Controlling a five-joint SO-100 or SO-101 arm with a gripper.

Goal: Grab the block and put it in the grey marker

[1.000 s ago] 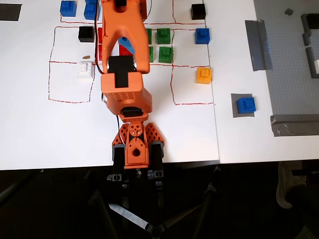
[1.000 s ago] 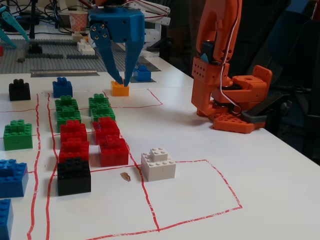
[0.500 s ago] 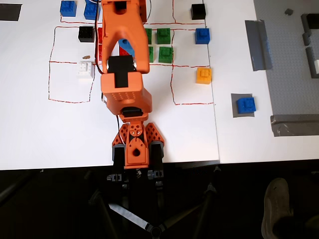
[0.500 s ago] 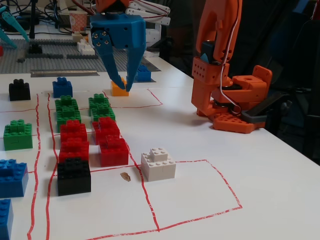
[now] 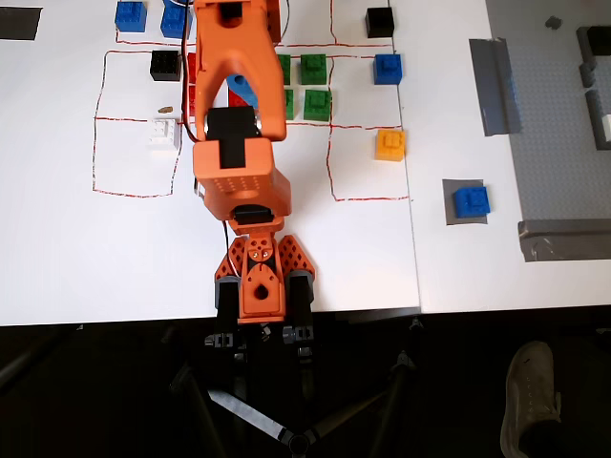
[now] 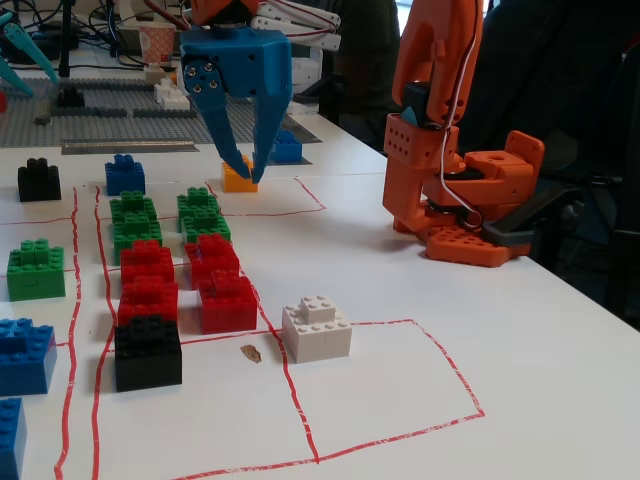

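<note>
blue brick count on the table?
4. Two blue bricks at the overhead view's top left; a third right of the green bricks; the block on the grey marker. The arm may hide others.
</note>
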